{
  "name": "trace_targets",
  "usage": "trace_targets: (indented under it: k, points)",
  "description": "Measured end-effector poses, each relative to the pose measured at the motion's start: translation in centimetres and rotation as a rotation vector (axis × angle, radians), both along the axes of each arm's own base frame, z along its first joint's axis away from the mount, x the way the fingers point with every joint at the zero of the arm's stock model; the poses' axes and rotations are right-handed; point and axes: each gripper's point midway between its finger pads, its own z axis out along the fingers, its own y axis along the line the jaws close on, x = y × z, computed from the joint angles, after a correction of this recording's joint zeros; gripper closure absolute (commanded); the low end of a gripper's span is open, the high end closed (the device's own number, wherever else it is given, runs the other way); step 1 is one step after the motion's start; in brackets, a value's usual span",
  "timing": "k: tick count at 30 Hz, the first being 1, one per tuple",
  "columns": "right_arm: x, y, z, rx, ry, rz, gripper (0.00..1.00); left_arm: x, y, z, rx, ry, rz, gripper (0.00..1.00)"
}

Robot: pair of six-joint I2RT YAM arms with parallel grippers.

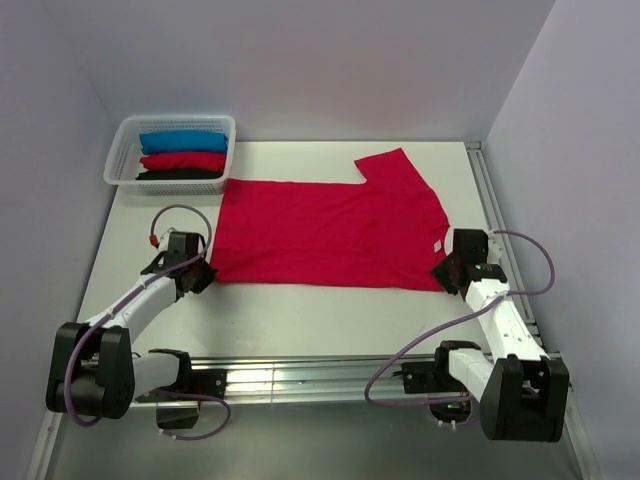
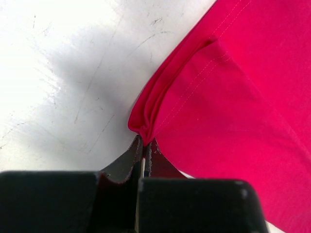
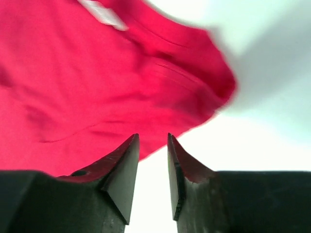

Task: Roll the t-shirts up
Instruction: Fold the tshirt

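Observation:
A crimson-red t-shirt (image 1: 330,230) lies spread flat across the middle of the table, one sleeve pointing to the back right. My left gripper (image 1: 205,275) sits at its near left corner, shut on a pinched fold of the hem (image 2: 146,141); the red t-shirt (image 2: 233,97) runs off to the right. My right gripper (image 1: 445,272) is at the near right corner, close to the white neck label (image 1: 437,246). Its jaws (image 3: 153,138) stand open with only bare table between them. The red t-shirt (image 3: 97,87) lies just beyond the tips, and the label (image 3: 102,12) shows at the top.
A white basket (image 1: 120,170) at the back left holds a blue (image 1: 183,141), a red (image 1: 183,160) and a black (image 1: 180,174) t-shirt bundle. A metal rail (image 1: 300,375) runs along the near edge, another along the right edge (image 1: 490,200). Walls close in at the left, back and right.

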Motion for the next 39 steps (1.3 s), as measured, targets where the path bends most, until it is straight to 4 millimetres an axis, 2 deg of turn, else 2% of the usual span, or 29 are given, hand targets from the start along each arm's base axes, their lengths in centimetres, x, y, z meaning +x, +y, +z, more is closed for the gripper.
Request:
trace_targets:
  k: [2,4,13,17,24,32,39]
  points:
    - [-1.0,-0.4,-1.0,-0.003,0.031,-0.039,0.74,-0.1,0.0,-0.1,0.000,0.007,0.000,1.00]
    - [-1.5,-0.9,-1.6,-0.008,0.050,-0.069,0.76,-0.2,0.0,-0.1,-0.002,0.009,-0.003,1.00]
    - [-1.1,-2.3,-4.1,-0.021,0.130,-0.139,0.84,-0.5,-0.1,-0.2,-0.001,0.021,-0.007,1.00]
    - [-0.6,-2.5,-5.3,-0.017,0.180,-0.153,1.00,-0.6,-0.1,-0.4,-0.002,0.027,-0.008,1.00]
    - [-0.1,-3.7,-5.3,-0.024,0.190,-0.240,1.00,-0.7,-0.2,-0.7,-0.005,0.043,-0.010,1.00]
    - [-1.0,-4.9,-5.3,-0.012,0.213,-0.321,1.00,-1.3,-0.5,-0.5,-0.026,0.042,-0.019,1.00]
    - [-2.5,-4.9,-5.3,0.006,0.225,-0.347,1.00,-3.1,-0.6,-0.5,-0.057,0.031,0.001,1.00]
